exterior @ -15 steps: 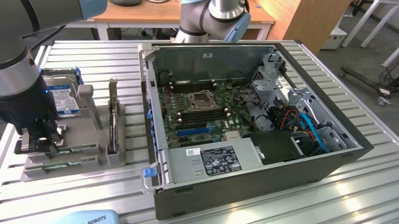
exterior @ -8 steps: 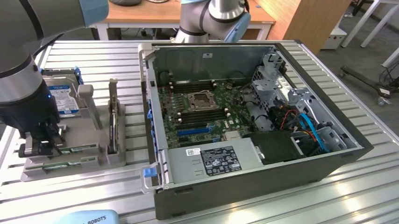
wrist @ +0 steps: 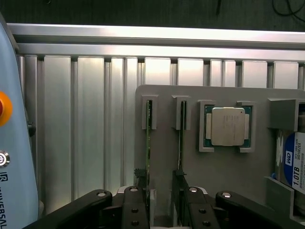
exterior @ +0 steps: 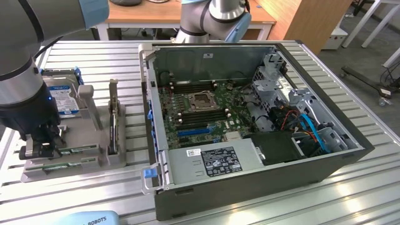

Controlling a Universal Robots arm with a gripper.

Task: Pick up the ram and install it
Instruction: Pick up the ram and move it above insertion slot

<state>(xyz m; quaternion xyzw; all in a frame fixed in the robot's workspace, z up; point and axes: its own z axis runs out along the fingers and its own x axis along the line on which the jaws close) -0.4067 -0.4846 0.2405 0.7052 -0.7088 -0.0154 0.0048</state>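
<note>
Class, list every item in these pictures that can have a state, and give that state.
claw: open, above the holder.
ram: on edge in a holder slot, not gripped.
second stick: on edge in the neighbouring slot.
CPU: flat in its holder recess.
computer case: side open, motherboard exposed.

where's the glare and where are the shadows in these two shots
Wrist view: glare streaks the slats of the table, brightest along its far rail; the CPU chip shines pale; the gripper sits in dark shadow. Exterior view: even room light, with the inside of the computer case shaded.
</note>
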